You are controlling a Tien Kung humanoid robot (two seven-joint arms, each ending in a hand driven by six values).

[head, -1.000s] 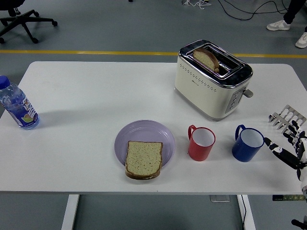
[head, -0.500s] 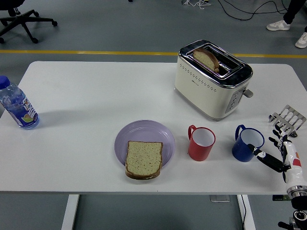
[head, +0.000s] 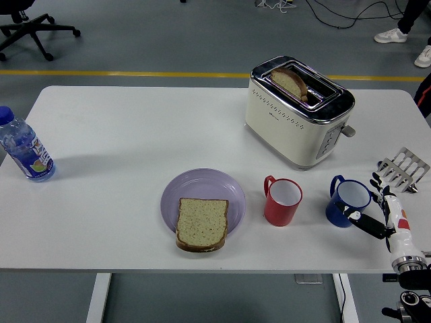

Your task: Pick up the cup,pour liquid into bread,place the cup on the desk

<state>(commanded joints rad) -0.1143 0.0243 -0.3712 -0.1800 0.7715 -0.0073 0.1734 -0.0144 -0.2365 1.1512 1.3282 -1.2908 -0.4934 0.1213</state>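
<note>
Blue cup: glossy blue ceramic mug upright on the white worktop, right of centre, handle turned to the left, near the front edge.
Right hand: black-and-white robot hand comes in from the lower right corner, just beside the blue mug's right wall.
Fingers: spread and holding nothing; the thumb reaches to the mug's lower right side, contact cannot be told; the other fingertips stand apart behind the rim's right.
Bread: slice of brown-crusted bread lies flat on the front of a round lilac plate, overhanging its near rim, well left of the blue mug.
Red cup: red mug with white inside, between plate and blue mug.
Toaster: cream and chrome toaster behind the mugs, a slice in its slot.
Rack: small metal toast rack at the right edge.
Bottle: clear plastic bottle, blue cap, far left.
</note>
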